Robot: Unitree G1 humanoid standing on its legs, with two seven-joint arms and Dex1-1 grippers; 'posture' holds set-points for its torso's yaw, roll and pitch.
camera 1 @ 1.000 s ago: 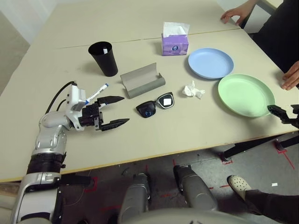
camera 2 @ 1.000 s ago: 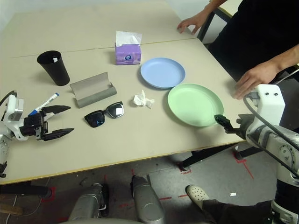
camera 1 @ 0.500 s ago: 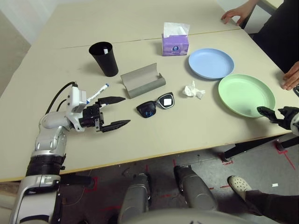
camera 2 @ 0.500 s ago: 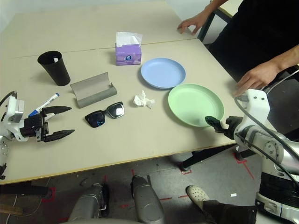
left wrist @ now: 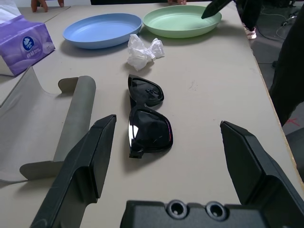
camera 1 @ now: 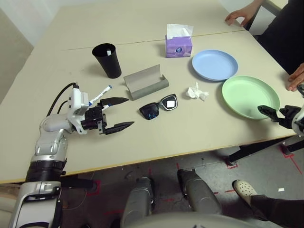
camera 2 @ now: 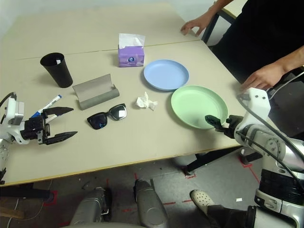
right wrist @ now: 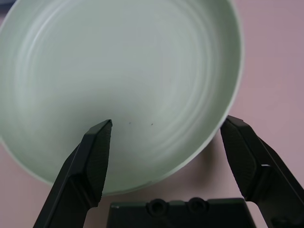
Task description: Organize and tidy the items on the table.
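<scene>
My left gripper (camera 1: 130,111) hovers open low over the table (camera 1: 190,135), pointing at the black sunglasses (camera 1: 158,106), which lie a short way beyond its fingertips. A white blue-capped marker (camera 1: 99,95) lies beside its wrist. Behind the sunglasses sits the grey glasses case (camera 1: 145,81), lying open, and the tall black cup (camera 1: 106,60) has something white inside. A crumpled tissue (camera 1: 196,91) rests near the blue plate (camera 1: 214,64). My right gripper (camera 2: 212,121) is open over the near rim of the green plate (right wrist: 123,76), holding nothing.
A purple tissue box (camera 1: 178,40) stands behind the case. A person stands at the table's right side, one hand (camera 1: 240,14) on the far edge and another hand (camera 1: 297,78) close to the green plate. The table's front edge runs just below both grippers.
My right gripper has moved slightly left over the green plate's near rim. The left gripper has barely moved.
</scene>
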